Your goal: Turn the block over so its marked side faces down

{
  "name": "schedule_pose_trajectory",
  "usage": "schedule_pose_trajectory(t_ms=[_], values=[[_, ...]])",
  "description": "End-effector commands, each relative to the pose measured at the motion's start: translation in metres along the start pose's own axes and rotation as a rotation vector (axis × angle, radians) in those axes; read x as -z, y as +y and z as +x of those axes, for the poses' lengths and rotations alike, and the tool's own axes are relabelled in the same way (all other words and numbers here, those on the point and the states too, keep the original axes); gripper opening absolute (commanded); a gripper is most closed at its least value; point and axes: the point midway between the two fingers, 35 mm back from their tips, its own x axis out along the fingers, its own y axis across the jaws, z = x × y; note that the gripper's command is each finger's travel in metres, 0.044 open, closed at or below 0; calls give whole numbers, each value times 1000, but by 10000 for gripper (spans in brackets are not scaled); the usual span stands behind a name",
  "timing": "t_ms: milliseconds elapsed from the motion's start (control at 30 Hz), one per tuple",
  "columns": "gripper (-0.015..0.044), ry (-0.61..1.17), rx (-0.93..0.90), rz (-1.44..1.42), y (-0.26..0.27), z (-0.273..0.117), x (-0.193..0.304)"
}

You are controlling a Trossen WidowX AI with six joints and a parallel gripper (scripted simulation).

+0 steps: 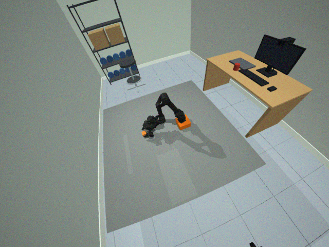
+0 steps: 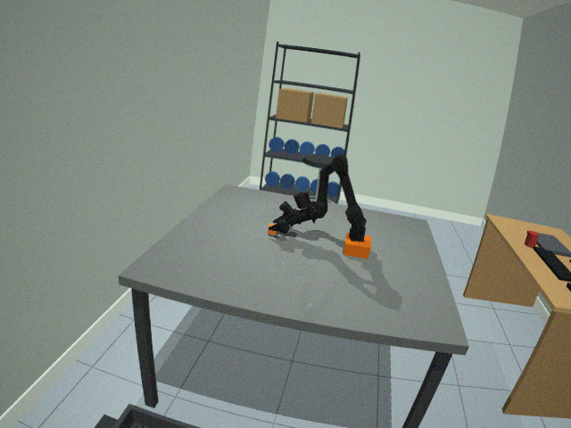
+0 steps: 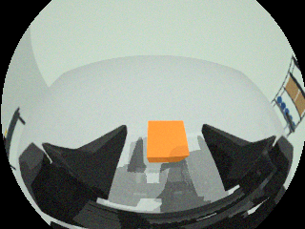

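Note:
The small orange block point(image 1: 144, 133) point(image 2: 272, 232) point(image 3: 166, 138) rests on the grey table point(image 1: 132, 201) point(image 2: 198, 271) point(image 3: 100, 102). Plain orange faces show; I see no mark on them, and its underside is hidden. My gripper point(image 1: 146, 131) point(image 2: 277, 227) point(image 3: 166, 128) is wide open, low over the table, pointing at the block. In the wrist view the block appears between the two black fingertips, with a gap on each side, and neither finger touches it. In the exterior view a finger partly hides the block.
The arm's base stands on a larger orange box point(image 1: 183, 124) point(image 2: 357, 247), to the right of the small block. The table's left edge lies beyond the block. A wooden desk point(image 1: 281, 94) with a monitor and a shelf rack point(image 2: 316, 86) stand away from the table.

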Motion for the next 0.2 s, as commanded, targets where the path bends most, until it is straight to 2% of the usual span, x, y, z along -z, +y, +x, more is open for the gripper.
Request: schedule_pose_trajectory(t_ms=[0, 167], values=[[440, -1, -5, 4, 1, 0, 0], [440, -1, -5, 4, 1, 0, 0]])
